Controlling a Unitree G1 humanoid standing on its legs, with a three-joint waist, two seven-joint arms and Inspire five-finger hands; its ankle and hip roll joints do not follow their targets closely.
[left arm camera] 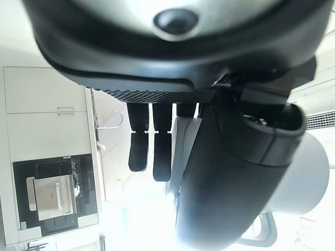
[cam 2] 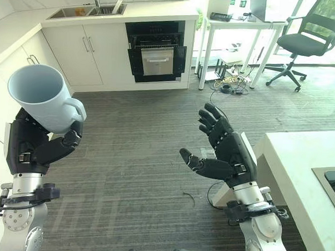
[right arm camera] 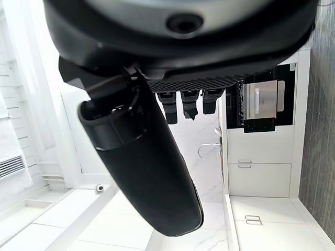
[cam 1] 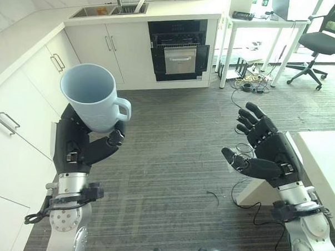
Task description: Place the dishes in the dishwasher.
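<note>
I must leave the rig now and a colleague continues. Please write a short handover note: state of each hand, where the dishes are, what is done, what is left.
Left hand: fingers curled round the light blue ceramic mug, held upright, opening up.
Right hand: open, holds nothing, raised over the grey floor.
Black built-in dishwasher: across the room, under the white counter, door ajar.
Done: mug picked up.
Left: carry the mug to the dishwasher and place it inside.

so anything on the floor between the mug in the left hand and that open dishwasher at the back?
Nothing visible. The left hand holds the mug upright; bare floor runs to the open dishwasher. The right hand is open, off to the side.
</note>
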